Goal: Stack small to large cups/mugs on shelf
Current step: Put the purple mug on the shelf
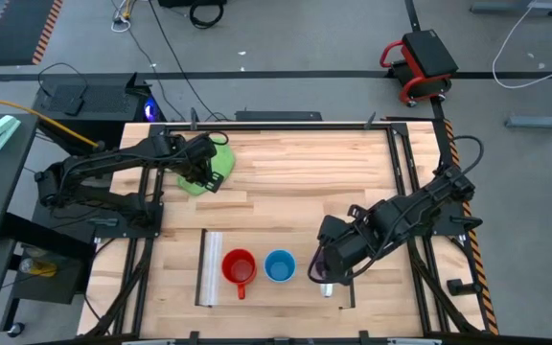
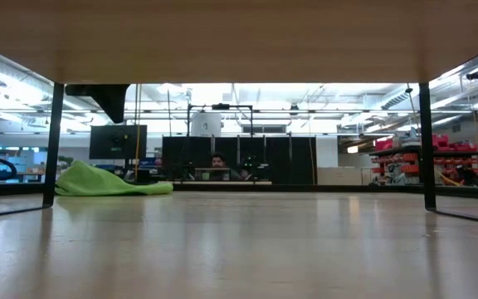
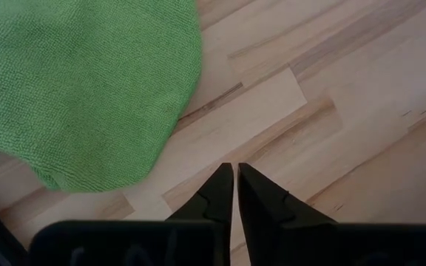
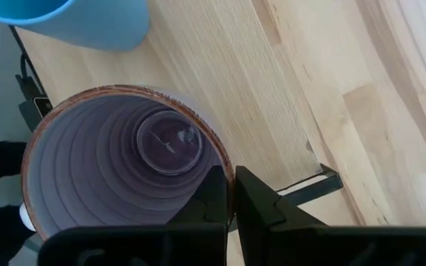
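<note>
On the shelf [image 1: 274, 292] at the near edge of the table [image 1: 286, 163], three mugs stand in a row: the red mug [image 1: 239, 266] nearest the clear strip, the blue mug [image 1: 279, 265] just beside it, and the purple mug [image 1: 320, 270] at the end by the dark bar. The right gripper [image 1: 326, 278] is at the purple mug. In its wrist view the two fingers are pressed on the mug's rim [image 4: 226, 193], one inside the wall and one outside, so it is pinching the purple mug [image 4: 124, 159] by the lip.

The mugs look light, stiff and smooth, probably plastic, and the purple one is thin-walled. A rim pinch should carry it, but a slick wall could let it swing or slip; the handle or a deeper bite on the wall looks like the safer hold. They seem close in size, so nesting may be tight.

Farther back from the shelf, the left gripper [image 1: 202, 172] waits over bare wood beside the green cloth [image 1: 204, 171], its fingers nearly closed on nothing [image 3: 235, 193].

Only the right wrist view shows the rim grip and the ribbed inside of the mug; the high view alone gives the row's order. The low view looks under the shelf and shows just the cloth [image 2: 110, 181] and the room, with no mugs.
</note>
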Motion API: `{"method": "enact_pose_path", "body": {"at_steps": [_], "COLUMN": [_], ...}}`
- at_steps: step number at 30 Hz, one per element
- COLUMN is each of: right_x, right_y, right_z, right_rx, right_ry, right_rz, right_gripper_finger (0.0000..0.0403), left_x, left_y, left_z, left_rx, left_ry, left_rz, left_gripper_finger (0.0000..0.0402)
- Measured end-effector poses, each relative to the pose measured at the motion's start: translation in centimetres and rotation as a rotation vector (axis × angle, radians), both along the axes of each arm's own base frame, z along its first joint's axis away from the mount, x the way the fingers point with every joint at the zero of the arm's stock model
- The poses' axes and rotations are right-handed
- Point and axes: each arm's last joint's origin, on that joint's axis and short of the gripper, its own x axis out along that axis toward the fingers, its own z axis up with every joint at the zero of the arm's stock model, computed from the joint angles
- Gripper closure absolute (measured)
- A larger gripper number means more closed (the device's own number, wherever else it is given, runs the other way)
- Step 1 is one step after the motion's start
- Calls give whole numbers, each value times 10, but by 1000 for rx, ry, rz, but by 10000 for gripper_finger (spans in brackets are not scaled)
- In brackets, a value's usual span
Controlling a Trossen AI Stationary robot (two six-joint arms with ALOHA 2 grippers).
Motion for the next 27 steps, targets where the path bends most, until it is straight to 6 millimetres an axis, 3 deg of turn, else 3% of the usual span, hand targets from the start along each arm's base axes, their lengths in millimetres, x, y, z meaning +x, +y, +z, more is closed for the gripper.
{"method": "enact_pose_path", "body": {"at_steps": [27], "right_x": [6], "right_y": [11], "right_z": [-12], "right_rx": [-19], "right_ry": [36], "right_rz": [33], "right_gripper_finger": [393], "left_x": [0], "left_y": [0], "left_z": [0], "left_rx": [0], "left_ry": [-1], "left_rz": [0], "left_gripper_finger": [377]}}
